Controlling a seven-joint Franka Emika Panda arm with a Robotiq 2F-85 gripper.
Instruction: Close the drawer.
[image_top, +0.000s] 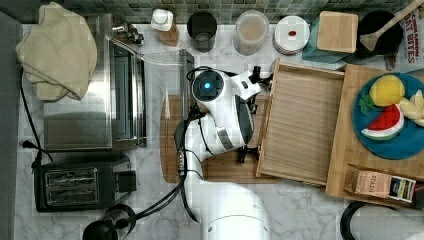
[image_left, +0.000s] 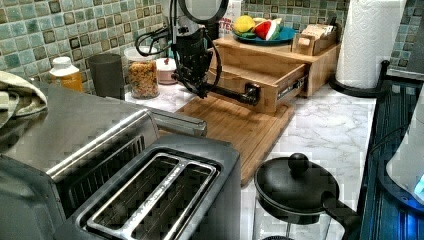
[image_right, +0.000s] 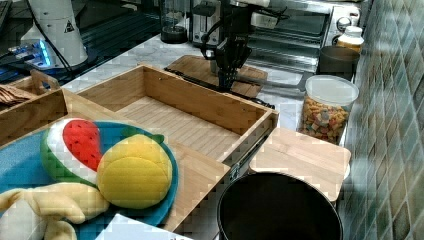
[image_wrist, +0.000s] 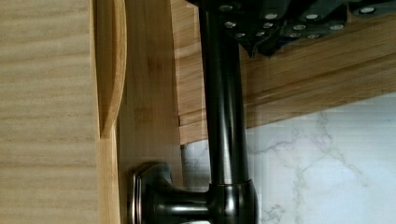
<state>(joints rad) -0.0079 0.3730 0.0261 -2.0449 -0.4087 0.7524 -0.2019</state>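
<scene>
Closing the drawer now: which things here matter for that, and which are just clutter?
Job: drawer, its handle, gripper.

Clutter: plate of toy fruit, cereal jar, toaster, cutting board, paper towels.

We see a white marble-veined countertop beneath a wall of small green and grey mosaic tiles. A brushed-steel toaster oven stands beside a black two-slot toaster.

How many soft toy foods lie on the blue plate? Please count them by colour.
Yellow lemon: 1
Red-and-green watermelon slice: 1
Pale cream piece: 1
Total: 3
</scene>
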